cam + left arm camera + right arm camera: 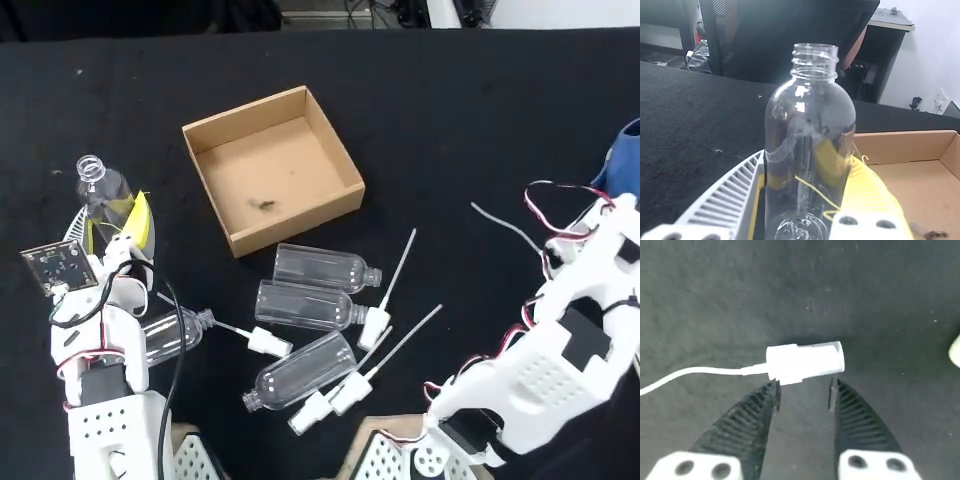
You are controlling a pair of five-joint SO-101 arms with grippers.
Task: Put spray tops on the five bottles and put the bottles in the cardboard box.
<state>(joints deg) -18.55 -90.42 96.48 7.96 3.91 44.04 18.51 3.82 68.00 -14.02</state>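
1. Left gripper (118,228) holds a clear bottle (100,190) upright near the cardboard box (295,216).
2. Its jaws clamp the light, slippery body.
3. Right gripper (802,392), half open, faces a spray top (805,362); we would grip its stiff cap.

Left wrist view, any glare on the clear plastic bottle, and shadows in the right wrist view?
Left wrist view: small white glints on the shoulder of the clear plastic bottle; right wrist view: even light, thin shadow beside the white spray top.
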